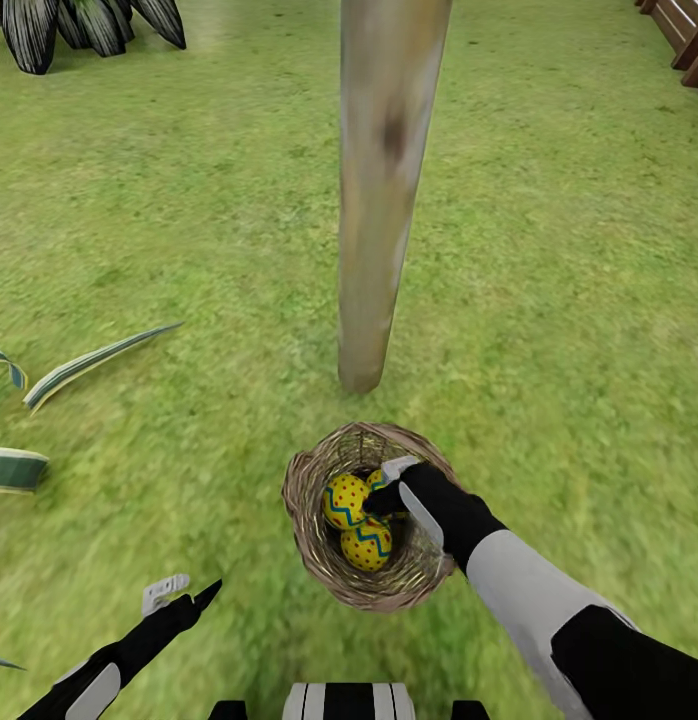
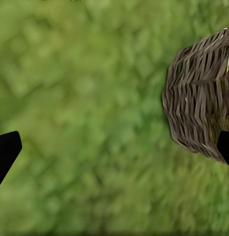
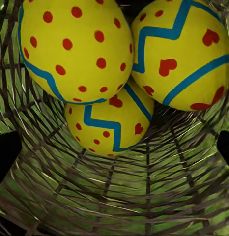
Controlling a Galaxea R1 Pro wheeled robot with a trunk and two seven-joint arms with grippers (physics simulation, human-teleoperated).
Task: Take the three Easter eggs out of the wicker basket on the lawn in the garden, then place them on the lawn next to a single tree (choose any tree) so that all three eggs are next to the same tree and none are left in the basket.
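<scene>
Head view: the wicker basket [image 1: 374,515] sits on the lawn [image 1: 189,300] just in front of the tree [image 1: 384,190], whose pale trunk runs out of the top of the frame, its crown cut off. The right end effector [image 1: 389,487] reaches down into the basket from the right, its dark wrist covering part of the basket's inside and right rim. Two Easter eggs [image 1: 345,500] show clearly there, one nearer the tree and one [image 1: 367,544] nearer the robot; of the third only a yellow sliver peeks out beside the end effector.

From the right wrist view all three eggs lie bunched together, touching: a red-dotted one [image 3: 75,49], a heart-marked one [image 3: 186,54], and a third [image 3: 109,123] wedged between and partly under them. Dark fingertips [image 3: 7,152] show only at the two side edges of that picture, well apart, so the right end effector stands wide and holds nothing. Whether it touches an egg cannot be told.

The left end effector [image 1: 179,593] hangs low over the grass to the basket's left, apart from it; one pale finger and one dark finger are spread, and in the left wrist view its tips [image 2: 6,150] sit at opposite edges, wide, with blurred grass between. The basket's woven wall [image 2: 200,96] is cut off by that picture's edge.

Striped leaves [image 1: 89,360] intrude at the head view's left edge, and a dark-leaved plant [image 1: 79,25] is clipped by its top-left corner.
</scene>
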